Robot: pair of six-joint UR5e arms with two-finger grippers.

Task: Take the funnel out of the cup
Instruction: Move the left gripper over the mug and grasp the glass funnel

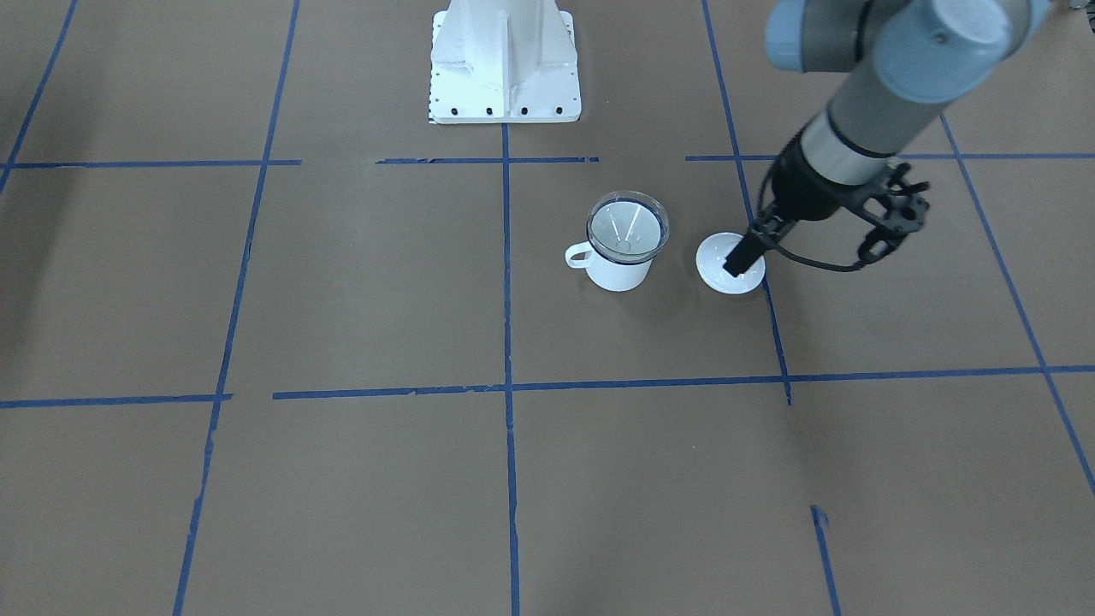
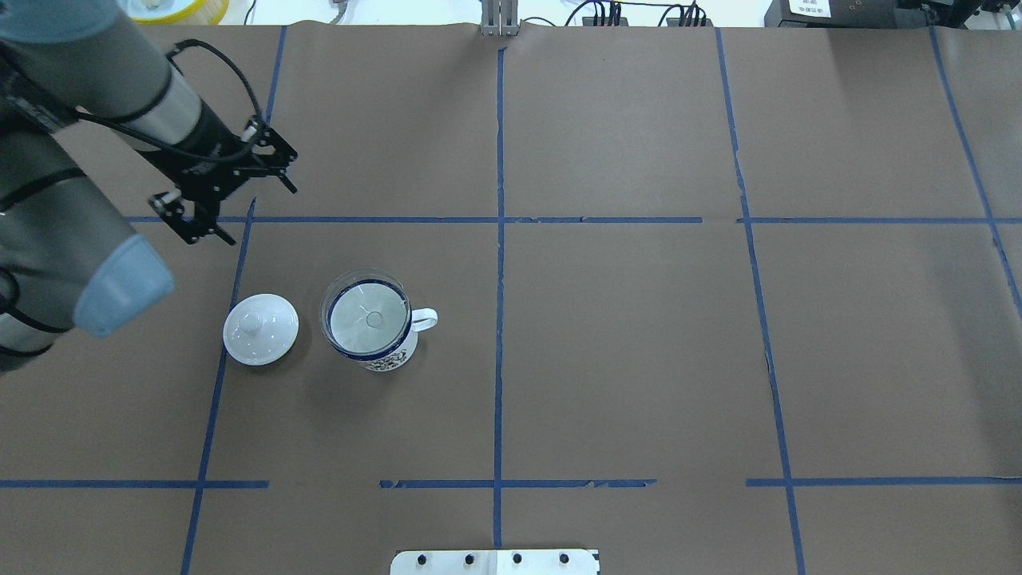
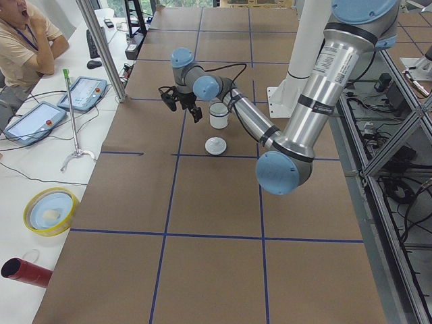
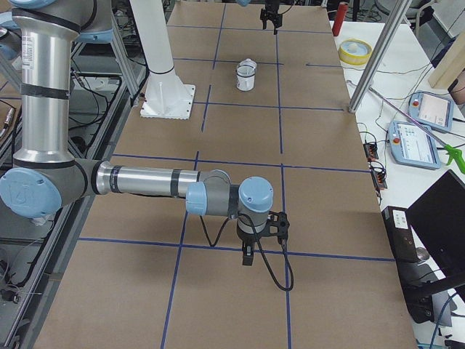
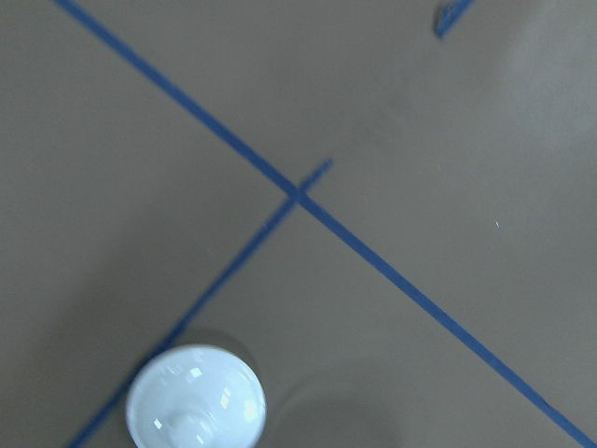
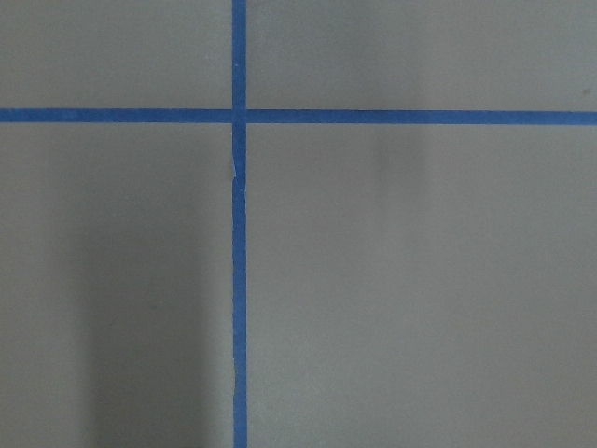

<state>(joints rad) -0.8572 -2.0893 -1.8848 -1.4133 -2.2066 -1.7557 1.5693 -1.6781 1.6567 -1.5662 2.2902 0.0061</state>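
Observation:
The white mug (image 1: 618, 272) with a dark blue rim stands upright near the table's middle, also in the overhead view (image 2: 393, 354). The clear funnel (image 1: 627, 229) sits in its mouth (image 2: 366, 318). My left gripper (image 2: 262, 216) is open and empty. It hovers above the table beyond the mug and lid, apart from both (image 1: 802, 261). My right gripper (image 4: 247, 256) shows only in the exterior right view, high over the table and far from the mug. It is open.
A white domed lid with a knob (image 2: 260, 329) lies on the table beside the mug, on my left, also in the left wrist view (image 5: 196, 401). The robot's white base (image 1: 505, 77) stands at my edge. Blue tape lines (image 2: 500, 239) cross the brown paper.

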